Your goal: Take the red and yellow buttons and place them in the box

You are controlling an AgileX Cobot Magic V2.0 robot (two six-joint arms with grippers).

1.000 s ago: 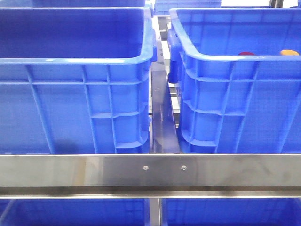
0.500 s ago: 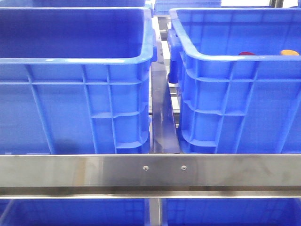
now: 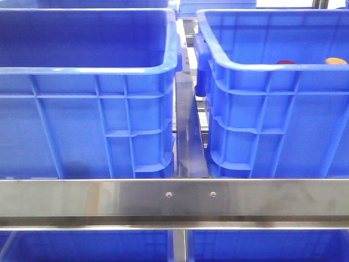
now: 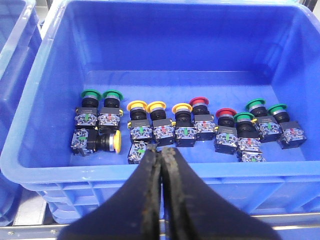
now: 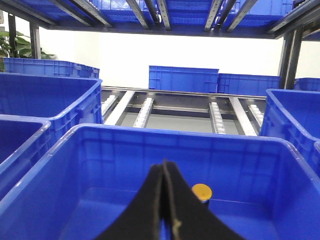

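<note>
The left gripper (image 4: 161, 150), a pair of black, scuffed, tapering fingers at the bottom centre of the left wrist view, has its jaws pressed together with nothing between them; its tips hang over the near rim of a large bright blue plastic supply crate (image 4: 35, 95) with smooth inner walls and a thick rolled rim. On that crate's floor lies a row of push-button switches with black bodies and mushroom-shaped caps: green-capped ones at the far left and far right, orange-yellow capped buttons (image 4: 156, 106) left of centre, and dark red capped buttons (image 4: 199, 102) right of centre, while one yellow-capped switch (image 4: 116, 141) lies tipped on its side at lower left. The right gripper (image 5: 165, 175), of the same black shape, also shows its jaws closed on nothing, poised above a second bright blue plastic box (image 5: 165, 135) whose floor holds one small round orange-yellow button (image 5: 202, 191) just right of the fingertips. In the front view two ribbed blue crates sit side by side behind a brushed steel rail (image 3: 174, 197) with two screws; the right-hand crate (image 3: 272, 125) shows a dark red cap (image 3: 285, 62) and an orange-yellow cap (image 3: 335, 61) peeping above its near rim at upper right.
</note>
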